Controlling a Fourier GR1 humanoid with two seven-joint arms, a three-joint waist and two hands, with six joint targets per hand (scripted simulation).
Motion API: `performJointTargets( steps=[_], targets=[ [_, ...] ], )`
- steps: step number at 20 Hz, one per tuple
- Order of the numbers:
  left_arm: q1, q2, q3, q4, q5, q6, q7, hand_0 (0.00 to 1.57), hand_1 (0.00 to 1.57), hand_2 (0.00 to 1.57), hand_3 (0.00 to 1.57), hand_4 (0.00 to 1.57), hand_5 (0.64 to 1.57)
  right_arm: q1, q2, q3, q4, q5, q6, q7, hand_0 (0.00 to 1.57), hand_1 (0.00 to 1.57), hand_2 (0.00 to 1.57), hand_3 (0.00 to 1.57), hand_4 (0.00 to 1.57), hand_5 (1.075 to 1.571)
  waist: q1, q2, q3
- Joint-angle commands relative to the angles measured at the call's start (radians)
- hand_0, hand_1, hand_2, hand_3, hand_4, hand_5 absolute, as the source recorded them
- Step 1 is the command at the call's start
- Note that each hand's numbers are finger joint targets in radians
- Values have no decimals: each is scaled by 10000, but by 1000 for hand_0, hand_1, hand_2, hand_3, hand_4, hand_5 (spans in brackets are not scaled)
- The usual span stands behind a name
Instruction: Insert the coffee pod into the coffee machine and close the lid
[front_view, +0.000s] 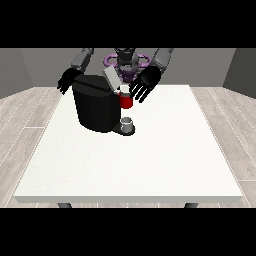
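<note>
Coffee machine (95, 107) stands on the white table (150, 160), toward the far side and left of the middle; it is a black, rounded block, and its grey lid (111, 77) is raised, tilted up and back from the top; at its front sits a red part (126, 101) with a pale top, just beside the lid's lower end, and whether this is the coffee pod itself or a fitting of the machine I cannot tell; below it a small grey cup (128, 122) stands on the machine's dark base plate.

Hand at the view's right (145, 84) hangs just beside the red part, above and to its right, with its fingers spread and pointing down and nothing between them; whether a fingertip touches the red part I cannot tell; hand at the view's left (66, 81) hangs beyond the machine's far left edge, partly hidden by it, its fingers straight and apart, holding nothing.

Robot's grey arms reach down from the top of the view to either side of the machine; wooden floor surrounds the table.
</note>
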Motion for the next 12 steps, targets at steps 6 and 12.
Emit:
performJointTargets(
  steps=[6,12],
  targets=[
    [428,-128,-450,-118,-443,-468,33,0,0,0,0,0,1571,550,-148,-314,655,-201,217,-413,0,0,0,0,419,1571,298,-530,-12],
    [88,-141,-295,-171,-398,-748,174,0,0,0,0,0,1571,111,-169,-266,799,-20,-40,27,0,0,0,0,338,1571,443,-632,-13]
  ],
)
